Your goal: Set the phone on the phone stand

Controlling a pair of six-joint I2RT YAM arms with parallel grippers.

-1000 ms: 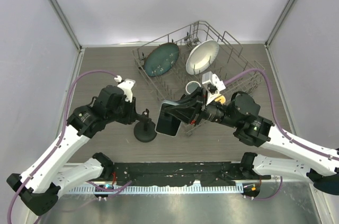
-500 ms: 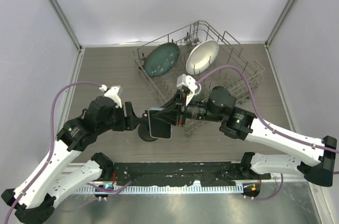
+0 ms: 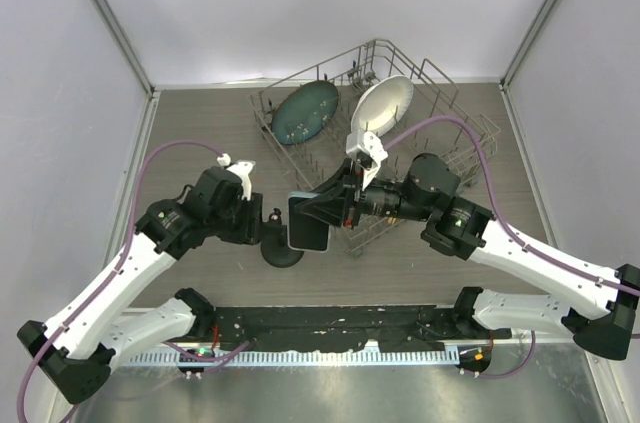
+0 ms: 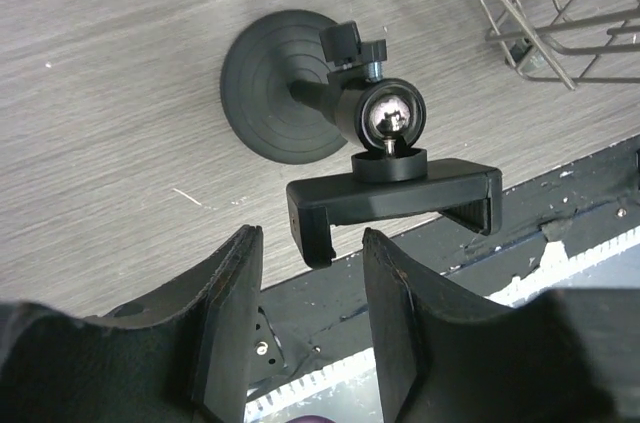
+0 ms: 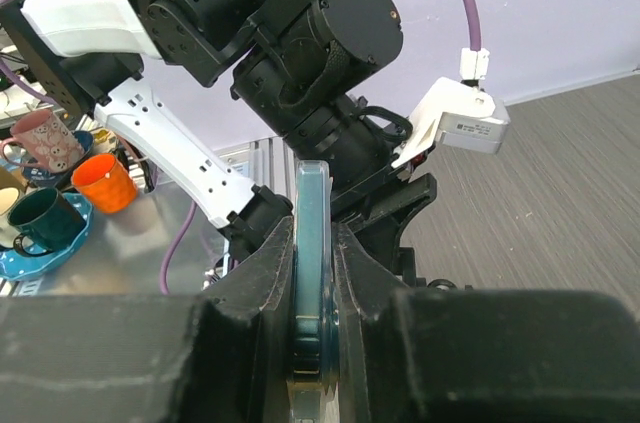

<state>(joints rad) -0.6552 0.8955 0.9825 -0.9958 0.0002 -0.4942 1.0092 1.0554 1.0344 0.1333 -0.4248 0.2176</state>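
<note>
The phone (image 3: pixel 310 221) is held upright on its edge in my right gripper (image 3: pixel 335 211), just right of and above the phone stand. In the right wrist view the phone (image 5: pixel 312 213) shows edge-on, clamped between both fingers of that gripper (image 5: pixel 312 233). The phone stand (image 3: pixel 283 251) has a round disc base (image 4: pixel 275 83), a ball joint and a cradle (image 4: pixel 395 198) tipped toward the table's near edge. My left gripper (image 3: pixel 262 227) is open and empty, its fingertips (image 4: pixel 238 273) just short of the cradle's left end, without touching it.
A wire dish rack (image 3: pixel 440 103) stands at the back with a teal plate (image 3: pixel 305 111) and a white plate (image 3: pixel 382 106) in it; its near corner (image 4: pixel 520 3) lies close to the stand. A black mounting strip (image 3: pixel 330 323) runs along the near edge.
My right gripper carried the phone left to the stand, then drew slightly back. My left arm shifted by the stand, its gripper still open.
</note>
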